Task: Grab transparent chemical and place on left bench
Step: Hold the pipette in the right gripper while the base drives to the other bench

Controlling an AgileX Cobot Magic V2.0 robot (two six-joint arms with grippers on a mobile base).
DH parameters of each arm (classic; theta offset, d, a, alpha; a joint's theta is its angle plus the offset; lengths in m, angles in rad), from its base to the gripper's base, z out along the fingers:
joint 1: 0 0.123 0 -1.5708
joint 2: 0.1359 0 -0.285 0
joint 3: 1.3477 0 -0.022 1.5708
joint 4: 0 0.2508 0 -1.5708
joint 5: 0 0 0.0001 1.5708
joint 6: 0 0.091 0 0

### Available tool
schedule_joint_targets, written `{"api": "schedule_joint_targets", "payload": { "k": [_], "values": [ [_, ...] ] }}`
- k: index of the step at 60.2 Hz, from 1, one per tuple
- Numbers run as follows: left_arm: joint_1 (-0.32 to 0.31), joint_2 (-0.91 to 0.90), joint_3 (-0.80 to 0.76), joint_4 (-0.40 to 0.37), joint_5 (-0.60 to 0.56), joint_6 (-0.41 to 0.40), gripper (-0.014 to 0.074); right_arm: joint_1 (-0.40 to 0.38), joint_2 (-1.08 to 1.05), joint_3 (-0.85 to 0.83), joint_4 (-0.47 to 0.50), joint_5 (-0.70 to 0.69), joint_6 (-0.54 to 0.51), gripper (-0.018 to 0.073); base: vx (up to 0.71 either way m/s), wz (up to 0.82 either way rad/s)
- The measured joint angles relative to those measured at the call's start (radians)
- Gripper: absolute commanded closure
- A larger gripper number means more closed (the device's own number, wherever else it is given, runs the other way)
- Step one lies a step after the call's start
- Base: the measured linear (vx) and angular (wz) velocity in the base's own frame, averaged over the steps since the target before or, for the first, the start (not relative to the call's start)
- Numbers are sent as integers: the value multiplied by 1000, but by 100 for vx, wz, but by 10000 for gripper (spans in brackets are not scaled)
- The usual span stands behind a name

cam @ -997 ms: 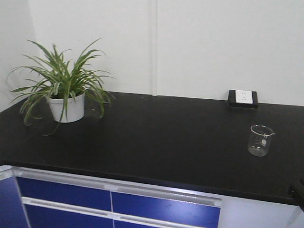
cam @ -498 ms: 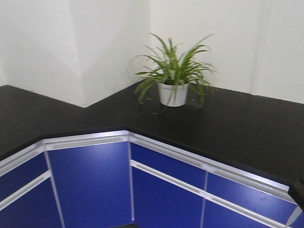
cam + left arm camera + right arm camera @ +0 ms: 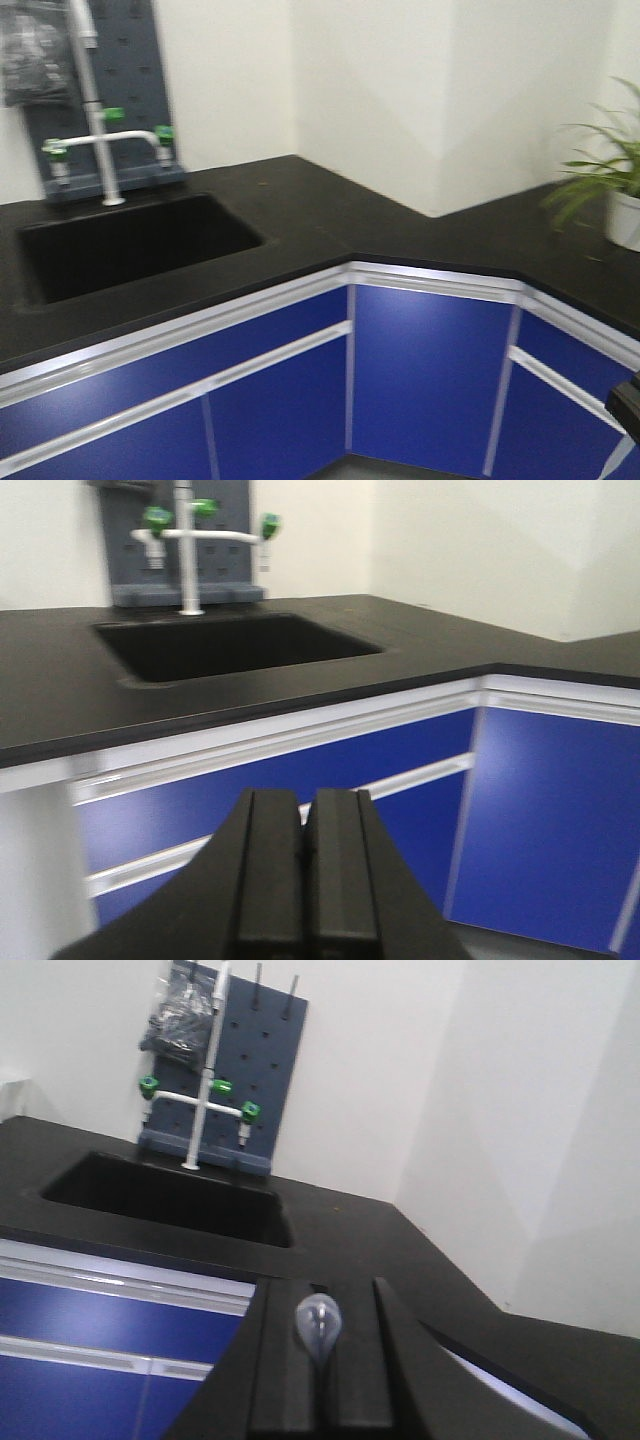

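Note:
My right gripper point(image 3: 320, 1295) is shut on the clear dropper point(image 3: 318, 1325); its rounded bulb sticks out between the two black fingers. The clear glass beaker itself is out of view in every frame. My left gripper point(image 3: 304, 805) is shut and empty, held in front of the blue cabinet doors point(image 3: 300, 780). The long bench with three white bins is not in view. Only a dark tip of my right arm point(image 3: 625, 405) shows at the front view's lower right edge.
A black worktop point(image 3: 330, 215) wraps round a wall corner above blue cabinets point(image 3: 420, 370). A black sink point(image 3: 130, 250) with a white faucet point(image 3: 100, 140) and a grey pegboard point(image 3: 130, 80) is at the left. A potted plant point(image 3: 610, 190) stands far right.
The view has swung left: the worktop with the beaker and wall socket has left the frame, the plant slid to the right edge, and the corner and sink have come in.

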Motion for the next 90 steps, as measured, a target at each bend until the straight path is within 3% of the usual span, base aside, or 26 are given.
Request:
{"api": "schedule_joint_targets", "payload": {
  "k": [60,90],
  "values": [
    [0,0,0,0,0,0,600,0,0,0,0,0,0,564,15,67],
    [0,0,0,0,0,0,600,0,0,0,0,0,0,564,31,24]
  ]
}}
